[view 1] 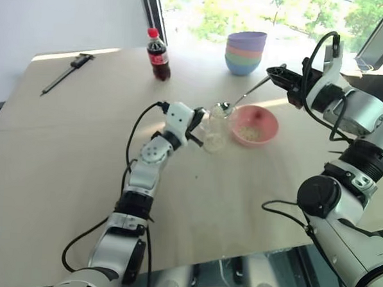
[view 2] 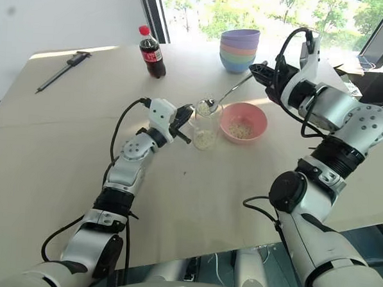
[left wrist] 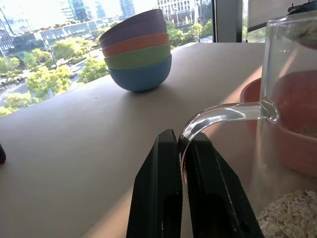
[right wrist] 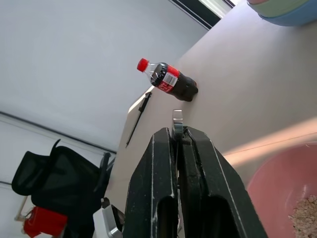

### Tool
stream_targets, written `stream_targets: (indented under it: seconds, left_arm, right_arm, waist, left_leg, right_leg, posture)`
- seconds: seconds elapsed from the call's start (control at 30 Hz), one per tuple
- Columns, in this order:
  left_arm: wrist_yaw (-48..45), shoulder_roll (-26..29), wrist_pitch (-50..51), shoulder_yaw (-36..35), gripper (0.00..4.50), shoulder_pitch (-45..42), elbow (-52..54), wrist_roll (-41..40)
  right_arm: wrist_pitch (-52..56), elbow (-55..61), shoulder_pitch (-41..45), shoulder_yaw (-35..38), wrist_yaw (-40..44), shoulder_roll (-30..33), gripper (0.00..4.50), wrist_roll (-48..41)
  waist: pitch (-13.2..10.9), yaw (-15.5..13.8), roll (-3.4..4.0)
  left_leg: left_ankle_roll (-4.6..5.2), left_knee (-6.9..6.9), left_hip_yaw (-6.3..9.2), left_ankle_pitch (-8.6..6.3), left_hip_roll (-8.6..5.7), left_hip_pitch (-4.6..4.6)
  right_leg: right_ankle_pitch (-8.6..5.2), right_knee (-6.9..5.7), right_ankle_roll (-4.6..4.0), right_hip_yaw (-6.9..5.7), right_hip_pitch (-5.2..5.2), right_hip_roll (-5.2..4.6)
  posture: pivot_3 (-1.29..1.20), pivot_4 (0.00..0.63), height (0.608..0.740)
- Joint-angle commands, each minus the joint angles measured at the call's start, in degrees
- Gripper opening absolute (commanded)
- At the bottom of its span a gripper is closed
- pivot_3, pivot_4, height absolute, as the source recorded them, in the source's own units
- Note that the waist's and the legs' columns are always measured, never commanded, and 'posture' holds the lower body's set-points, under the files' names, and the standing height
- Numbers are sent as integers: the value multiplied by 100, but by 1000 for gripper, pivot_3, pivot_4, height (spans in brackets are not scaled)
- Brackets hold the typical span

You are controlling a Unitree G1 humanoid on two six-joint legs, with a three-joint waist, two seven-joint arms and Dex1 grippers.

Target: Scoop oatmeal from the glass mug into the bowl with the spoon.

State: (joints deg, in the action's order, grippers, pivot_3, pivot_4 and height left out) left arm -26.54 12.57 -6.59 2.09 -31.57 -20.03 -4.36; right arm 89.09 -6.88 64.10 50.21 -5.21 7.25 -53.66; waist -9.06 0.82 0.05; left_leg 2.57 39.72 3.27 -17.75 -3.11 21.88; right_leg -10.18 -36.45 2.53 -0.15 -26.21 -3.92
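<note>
The glass mug (view 1: 215, 128) stands mid-table with oatmeal (view 2: 204, 140) at its bottom. My left gripper (view 1: 197, 128) is shut on the mug's clear handle (left wrist: 223, 114), one black finger on each side. My right gripper (view 1: 276, 75), up and to the right, is shut on the handle of the spoon (view 1: 249, 93). The spoon slants down to the left, and its head (view 2: 206, 107) sits at the mug's mouth. Pale flakes seem to lie on it. The pink bowl (view 1: 273, 125) sits just right of the mug and holds a small heap of oatmeal (view 1: 248, 132).
A stack of coloured bowls (view 1: 245, 53) stands behind the pink bowl near the window. A red-capped cola bottle (view 1: 159, 55) stands at the back centre. A long dark tool (view 1: 67, 72) lies at the far left. The table's front edge runs close to me.
</note>
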Motion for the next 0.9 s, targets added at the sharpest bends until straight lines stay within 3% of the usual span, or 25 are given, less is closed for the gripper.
stream_targets:
  seconds: [0.03,0.6,0.9]
  left_arm:
    - [-45,-28,-213,-115,72,-37,41,-142]
    - [-76,37,-322,-217,72,-22,-126,-131]
    - [-39,85,-301,-247,72,137,-28,-139]
  right_arm:
    - [21,80,85,114,20,23,0,-293]
    - [-59,-360,182,867,-758,41,0,-637]
    - [-630,-1020,102,965,-923,671,0,-897]
  waist:
    - [0,-1,0]
    - [0,-2,0]
    - [0,1,0]
  left_leg:
    - [0,0,0,0,0,0]
    - [2,0,-3,1,0,-1]
    - [4,0,-8,1,0,-2]
  right_leg:
    - [0,-1,0,0,0,0]
    - [0,-3,0,1,0,10]
    - [0,-2,0,4,1,11]
  posture:
    - [0,150,740]
    - [0,150,740]
    - [0,150,740]
